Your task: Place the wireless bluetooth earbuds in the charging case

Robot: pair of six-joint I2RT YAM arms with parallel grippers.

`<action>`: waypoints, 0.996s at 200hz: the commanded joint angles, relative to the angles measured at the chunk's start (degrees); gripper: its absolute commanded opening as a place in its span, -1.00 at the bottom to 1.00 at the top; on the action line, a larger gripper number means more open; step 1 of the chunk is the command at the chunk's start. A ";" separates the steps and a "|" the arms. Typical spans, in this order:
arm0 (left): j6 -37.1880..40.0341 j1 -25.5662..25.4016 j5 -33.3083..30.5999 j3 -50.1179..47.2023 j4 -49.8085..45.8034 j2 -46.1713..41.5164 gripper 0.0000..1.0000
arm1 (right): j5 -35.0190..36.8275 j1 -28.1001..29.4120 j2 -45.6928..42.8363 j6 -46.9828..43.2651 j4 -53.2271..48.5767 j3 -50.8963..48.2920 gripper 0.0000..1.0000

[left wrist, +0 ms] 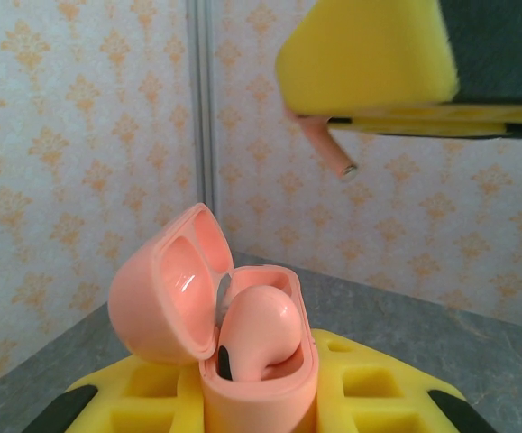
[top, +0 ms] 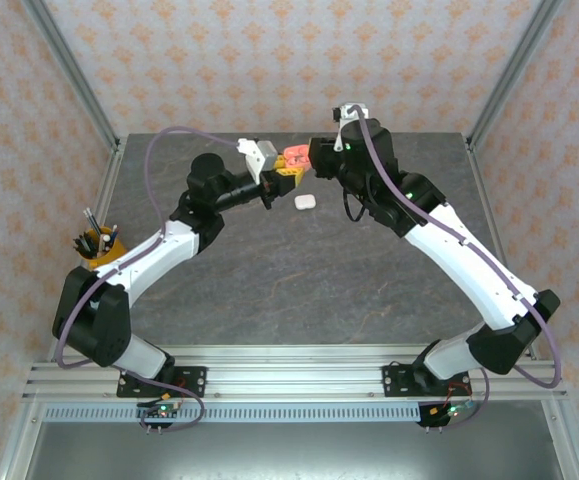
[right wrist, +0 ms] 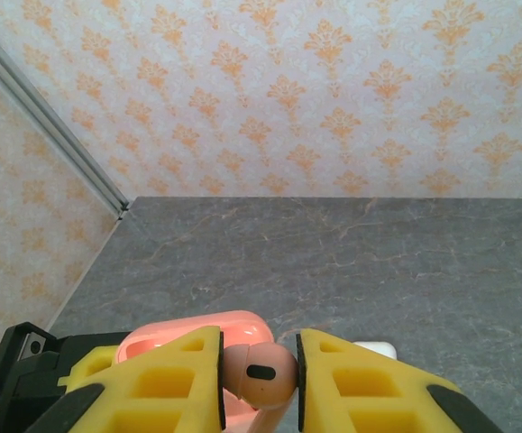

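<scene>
Case [left wrist: 166, 298], salmon-pink pebble-shaped plastic, is clamped upright in left tool [left wrist: 261, 401], lid open for access; salmon-pink stemmed plastic earbud [right wrist: 259, 372] is pinched by right tool [right wrist: 259, 379], stem down, for insertion.

Grey table [top: 299, 290] carries 1 white case [top: 305, 202] and 1 pen cup [top: 100, 250].

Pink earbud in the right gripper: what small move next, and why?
Probably move the right gripper until the held earbud is over the open case, then lower: seen from the left wrist, its stem hangs above and right of the case.
</scene>
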 commanded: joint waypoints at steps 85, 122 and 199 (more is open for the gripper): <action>-0.14 -0.92 2.97 3.03 0.29 0.24 -1.00 | -0.05 -0.12 1.25 -1.49 3.05 -0.98 -0.52; -0.24 -0.92 3.22 3.06 0.44 -0.11 -1.00 | 0.26 -0.47 2.29 -1.39 3.21 -1.14 -0.52; -0.24 -1.01 3.51 3.02 0.23 -0.99 -1.00 | -0.18 -1.71 3.23 -0.47 3.55 -2.12 -0.53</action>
